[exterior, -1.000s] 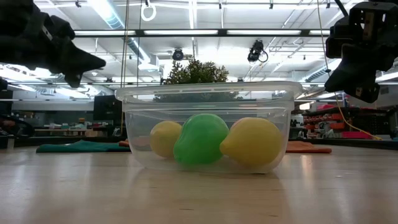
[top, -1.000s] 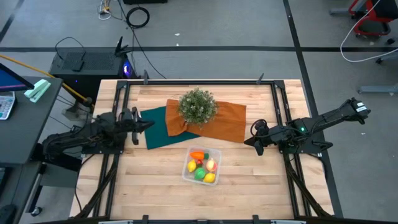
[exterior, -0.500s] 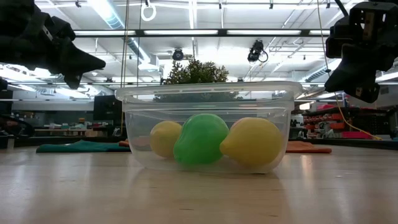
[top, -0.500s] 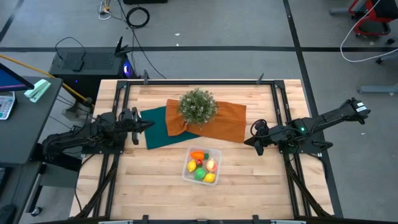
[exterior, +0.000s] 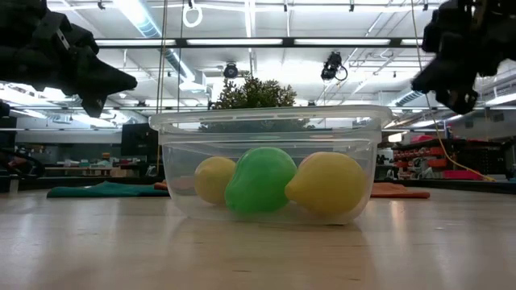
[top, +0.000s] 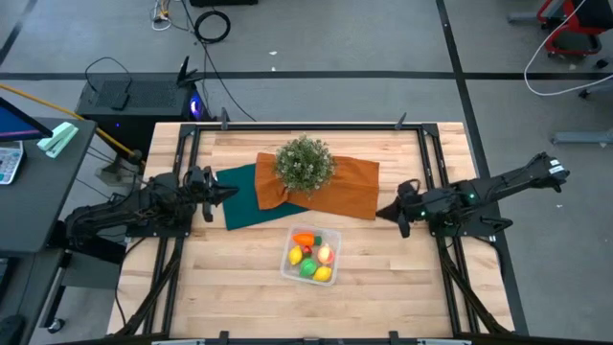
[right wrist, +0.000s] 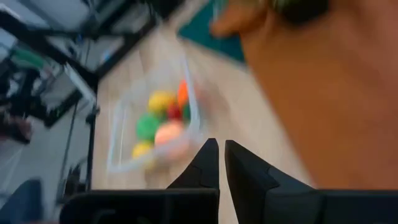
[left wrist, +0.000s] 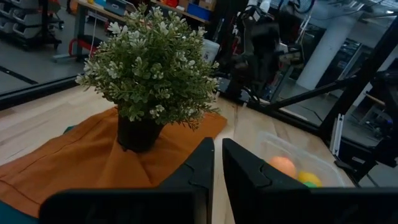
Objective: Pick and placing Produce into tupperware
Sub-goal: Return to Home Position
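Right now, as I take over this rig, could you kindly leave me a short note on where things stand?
The left gripper is shut and empty, raised over the left side of the table.
The right gripper is shut and empty, raised over the right side.
The tupperware sits front centre, holding the carrot, peach-coloured fruit, green piece and two yellow pieces.
Done: no produce seen outside the box.
Left: probably only parking both arms.
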Action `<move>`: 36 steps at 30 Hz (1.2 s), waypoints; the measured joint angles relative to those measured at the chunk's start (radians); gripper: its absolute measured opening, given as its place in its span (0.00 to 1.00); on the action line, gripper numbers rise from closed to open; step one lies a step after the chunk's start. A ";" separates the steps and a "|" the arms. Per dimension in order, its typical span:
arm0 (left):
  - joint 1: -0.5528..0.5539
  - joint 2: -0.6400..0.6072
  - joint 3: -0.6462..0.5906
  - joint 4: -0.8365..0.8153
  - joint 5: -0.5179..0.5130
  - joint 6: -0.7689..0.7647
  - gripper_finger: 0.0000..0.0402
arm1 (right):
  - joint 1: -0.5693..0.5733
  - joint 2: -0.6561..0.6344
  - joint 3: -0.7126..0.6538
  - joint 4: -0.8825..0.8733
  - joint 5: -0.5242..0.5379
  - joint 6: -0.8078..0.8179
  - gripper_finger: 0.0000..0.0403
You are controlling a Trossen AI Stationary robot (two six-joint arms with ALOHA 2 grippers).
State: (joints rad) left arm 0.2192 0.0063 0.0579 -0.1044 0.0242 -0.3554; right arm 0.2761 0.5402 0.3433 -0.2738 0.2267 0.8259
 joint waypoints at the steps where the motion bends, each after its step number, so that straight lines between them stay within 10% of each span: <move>1: 0.000 0.000 -0.001 0.008 0.001 0.000 0.10 | -0.002 -0.022 0.006 0.000 0.032 -0.030 0.00; 36: 0.000 0.000 -0.002 0.063 -0.001 0.001 0.06 | -0.248 -0.539 -0.034 0.154 0.081 -0.453 0.00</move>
State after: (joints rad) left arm 0.2195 0.0063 0.0559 -0.0414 0.0227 -0.3543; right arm 0.0276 0.0009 0.3090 -0.1199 0.3077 0.3728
